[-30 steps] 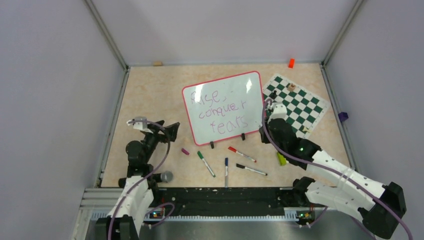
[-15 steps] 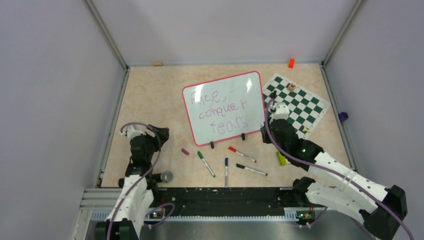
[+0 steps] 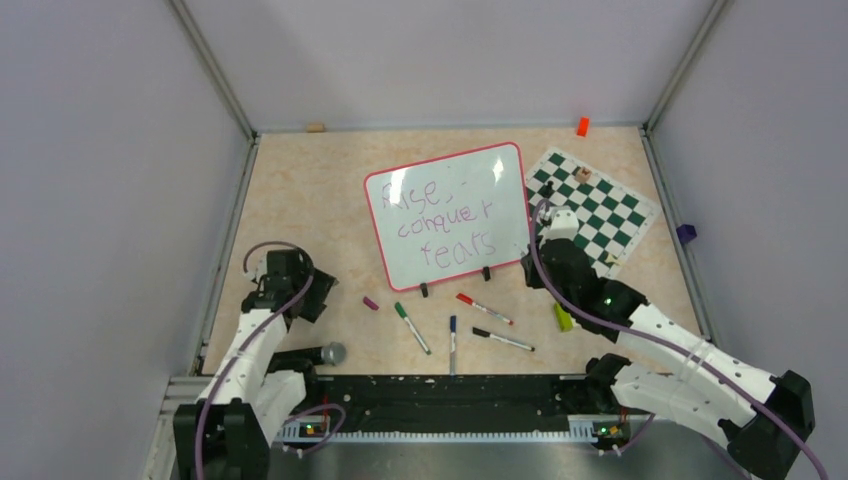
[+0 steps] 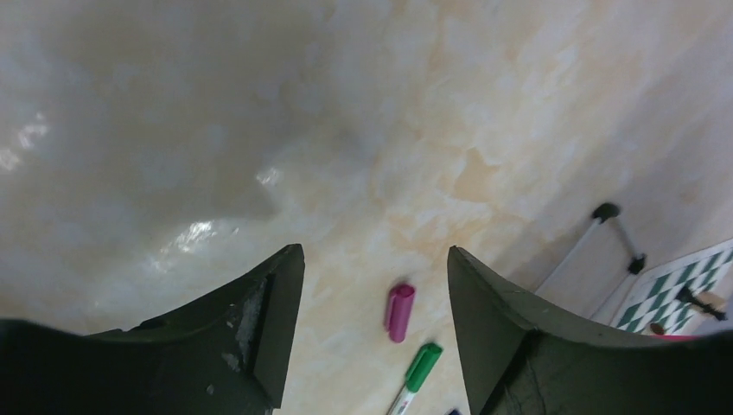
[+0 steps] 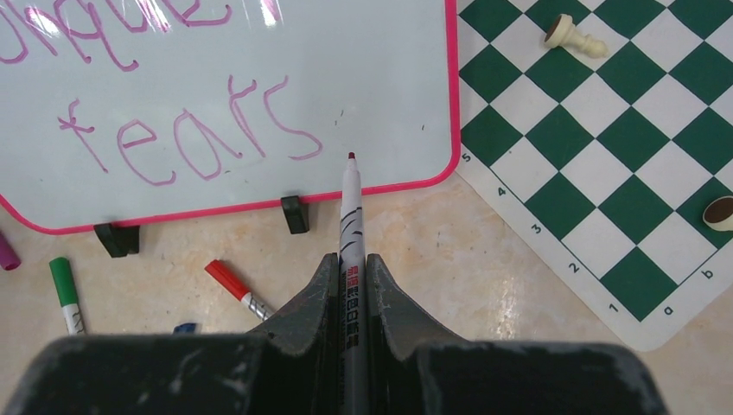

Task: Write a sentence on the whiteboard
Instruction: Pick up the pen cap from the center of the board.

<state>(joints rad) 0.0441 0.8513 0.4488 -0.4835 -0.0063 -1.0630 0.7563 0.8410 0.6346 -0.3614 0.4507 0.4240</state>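
The whiteboard [image 3: 500,180] lies at the table's centre, its red-pink rim and black feet toward me. The purple sentence [image 3: 440,215] reads "Rise, conquer fears" in three lines. My right gripper [image 3: 545,225] is at the board's right edge, shut on a white marker [image 5: 350,207]. The marker's dark tip hovers over the whiteboard's [image 5: 389,69] lower right corner, just right of "fears" [image 5: 190,134]. My right gripper [image 5: 350,259] clamps the marker's barrel. My left gripper [image 3: 318,290] is open and empty at the near left, low over the table. My left gripper [image 4: 373,259] frames a purple cap [image 4: 399,311].
A green-and-white chess mat [image 3: 610,215] lies right of the board, with a pale pawn [image 5: 575,35] on it. Green [image 3: 411,326], red [image 3: 484,309], blue [image 3: 452,340] and black [image 3: 503,340] markers lie in front of the board. The purple cap [image 3: 371,302] lies nearby.
My left arm has drawn back toward its base and dropped lower, its gripper moving down-left away from the board. My right arm has hardly moved.
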